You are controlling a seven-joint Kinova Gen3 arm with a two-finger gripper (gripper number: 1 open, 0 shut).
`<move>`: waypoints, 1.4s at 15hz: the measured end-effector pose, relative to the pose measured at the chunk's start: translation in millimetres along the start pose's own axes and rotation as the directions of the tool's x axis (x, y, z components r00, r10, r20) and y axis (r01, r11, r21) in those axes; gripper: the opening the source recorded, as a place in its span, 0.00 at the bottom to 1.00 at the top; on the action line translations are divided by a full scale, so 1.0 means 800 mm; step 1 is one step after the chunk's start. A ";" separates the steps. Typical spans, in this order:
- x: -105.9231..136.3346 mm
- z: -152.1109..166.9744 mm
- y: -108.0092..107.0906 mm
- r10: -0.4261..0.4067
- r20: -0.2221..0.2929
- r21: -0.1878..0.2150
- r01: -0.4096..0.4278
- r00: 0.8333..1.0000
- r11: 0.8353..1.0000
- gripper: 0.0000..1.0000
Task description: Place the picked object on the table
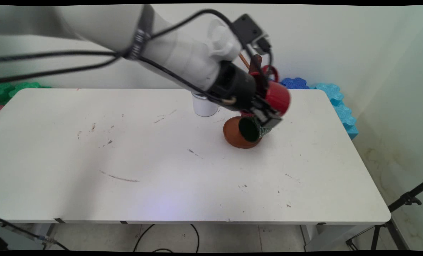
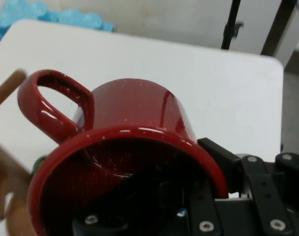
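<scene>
End effector (image 1: 266, 112) clamped on the red mug's (image 2: 134, 162) rim, tipped sideways above counter (image 1: 161, 170); thin rim grip, liable to slip onto brown mug tree base.

My black pincer (image 1: 266, 115) grips a glossy red mug (image 2: 134, 147), finely speckled. Below it hangs a dark green cup (image 1: 251, 129) on a brown mug tree. A white mug (image 1: 204, 106) stands on the scuffed white table (image 1: 126, 160); blue foam mats (image 1: 334, 96) lie beyond.
</scene>
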 end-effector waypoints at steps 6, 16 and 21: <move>-0.015 -0.063 -0.045 0.036 0.169 0.032 -0.042 0.985 0.999 0.00; -0.064 -0.147 -0.105 0.162 0.454 -0.017 -0.174 0.876 0.985 0.00; -0.099 -0.149 -0.132 0.213 0.566 -0.036 -0.235 0.796 0.971 0.00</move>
